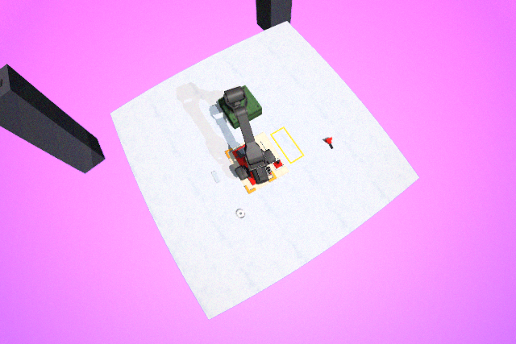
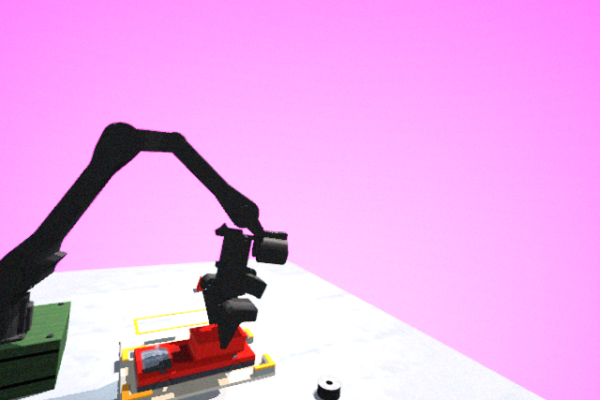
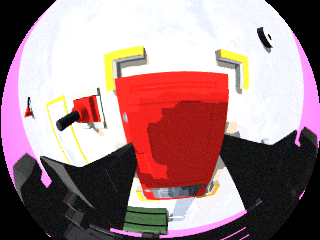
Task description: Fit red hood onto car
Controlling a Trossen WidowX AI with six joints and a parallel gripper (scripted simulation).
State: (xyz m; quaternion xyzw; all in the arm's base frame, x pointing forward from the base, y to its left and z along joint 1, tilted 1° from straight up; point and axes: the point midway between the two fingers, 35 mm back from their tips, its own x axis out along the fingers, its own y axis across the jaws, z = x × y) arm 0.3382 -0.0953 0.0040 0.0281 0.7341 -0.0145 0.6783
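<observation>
The red hood [image 2: 203, 341] [image 3: 187, 130] is on the forward part of the red car chassis [image 2: 179, 373] and looks level in the exterior view. My gripper [image 2: 217, 333] [image 3: 178, 145] is shut on the hood, one finger against each long side. The chassis lies in the jig, whose corner brackets [image 1: 250, 189] [image 2: 264, 362] [image 3: 125, 53] stand around it. The engine block, pegs and corner holes are hidden under the hood and fingers, so how the pegs sit in the holes cannot be seen.
A red block [image 1: 277, 163] [image 3: 92, 111] with a black rod is beside the car. A yellow outlined rectangle [image 1: 293, 141] lies beyond it, then a small red-and-black piece [image 1: 328, 140] [image 3: 28, 113]. A black-and-white wheel [image 2: 329, 391] [image 3: 264, 38] lies off the jig. The green base [image 2: 36, 337] [image 3: 145, 220] supports the arm.
</observation>
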